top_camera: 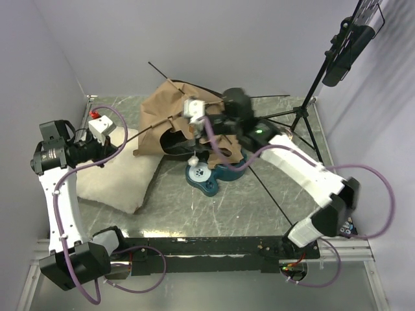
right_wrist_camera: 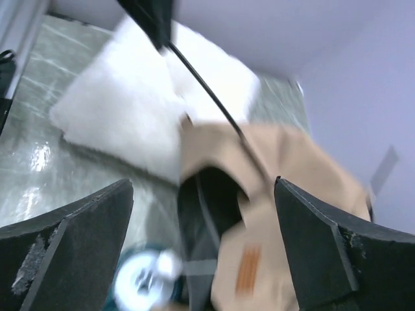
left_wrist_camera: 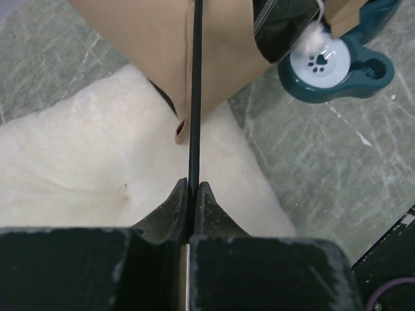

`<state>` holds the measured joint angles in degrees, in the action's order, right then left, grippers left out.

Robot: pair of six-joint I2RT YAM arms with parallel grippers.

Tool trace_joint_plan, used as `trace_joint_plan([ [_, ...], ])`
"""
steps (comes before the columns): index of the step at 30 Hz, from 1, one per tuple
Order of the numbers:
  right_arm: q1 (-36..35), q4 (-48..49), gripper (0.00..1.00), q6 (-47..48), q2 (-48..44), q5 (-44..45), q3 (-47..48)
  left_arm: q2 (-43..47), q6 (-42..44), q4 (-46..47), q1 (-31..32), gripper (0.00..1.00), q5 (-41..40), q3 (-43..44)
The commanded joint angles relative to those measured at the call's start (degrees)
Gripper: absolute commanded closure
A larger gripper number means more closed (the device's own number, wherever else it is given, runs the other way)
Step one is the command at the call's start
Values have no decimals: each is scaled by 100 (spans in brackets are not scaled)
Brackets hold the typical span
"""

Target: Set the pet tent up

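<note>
Tent (top_camera: 165, 113) looks roughly half up: fabric slumped, not yet standing. Left tool (left_wrist_camera: 192, 186) clamped on a pole (left_wrist_camera: 194, 97), tent just ahead of it. Right tool (right_wrist_camera: 201, 194) wide open, empty, hovering over the tent.

R jaws wide over tan tent (right_wrist_camera: 279, 152)
</note>
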<state>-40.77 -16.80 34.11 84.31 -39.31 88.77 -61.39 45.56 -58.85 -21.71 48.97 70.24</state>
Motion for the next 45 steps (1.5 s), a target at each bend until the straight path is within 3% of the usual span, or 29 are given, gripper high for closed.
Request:
trace_joint_plan([
  [1,-536,861,7,922,831,-332,324,267,-381,479,194,99,728,-89],
  [9,-1020,1653,24,1510,1623,-306,545,373,-811,866,694,99,860,-309],
  [17,-1187,2268,34,2038,1931,-7,545,390,-891,998,1125,99,763,-353],
  [21,-1187,2015,45,2389,2027,-24,632,408,-944,1042,1196,99,789,-353],
  [30,-1196,1627,54,2636,2300,99,896,443,-1067,1095,1319,99,816,-326],
  [34,-1205,1653,64,2619,2274,82,817,461,-1067,1095,1328,99,798,-353],
  [45,-1214,1574,67,2759,2362,81,861,347,-1418,1324,1363,99,877,-309],
])
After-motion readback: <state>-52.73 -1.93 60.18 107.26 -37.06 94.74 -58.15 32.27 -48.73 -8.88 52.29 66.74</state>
